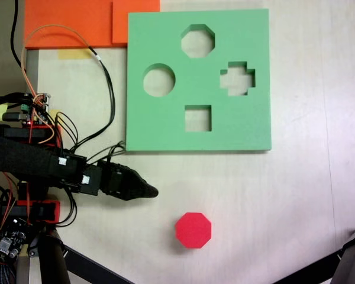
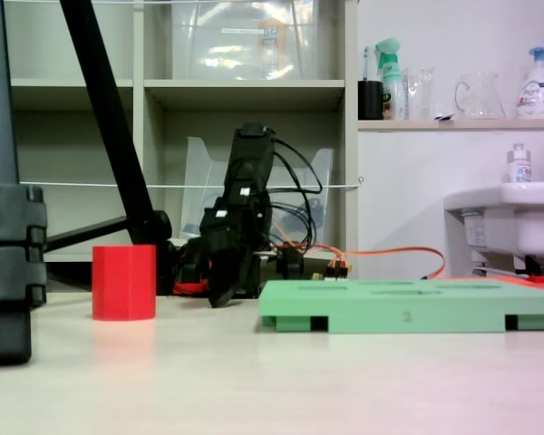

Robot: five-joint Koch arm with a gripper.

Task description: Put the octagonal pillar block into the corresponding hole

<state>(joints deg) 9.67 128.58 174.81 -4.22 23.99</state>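
Probably lab — shelving [image 2: 245, 86], sink [image 2: 508, 213], glass jugs [image 2: 479, 93] on ledge.

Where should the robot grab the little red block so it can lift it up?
Probably from straight above, with the fingers closing on two opposite flat sides of the red eight-sided foam block. It stands upright on the pale table with free space all around, and its parallel faces give the gripper a steadier hold than its corners would.

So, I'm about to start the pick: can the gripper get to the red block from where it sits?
Probably yes. The gripper hangs just up and left of the red block in the top-down fixed view, with bare table between them and the green board off to the side.
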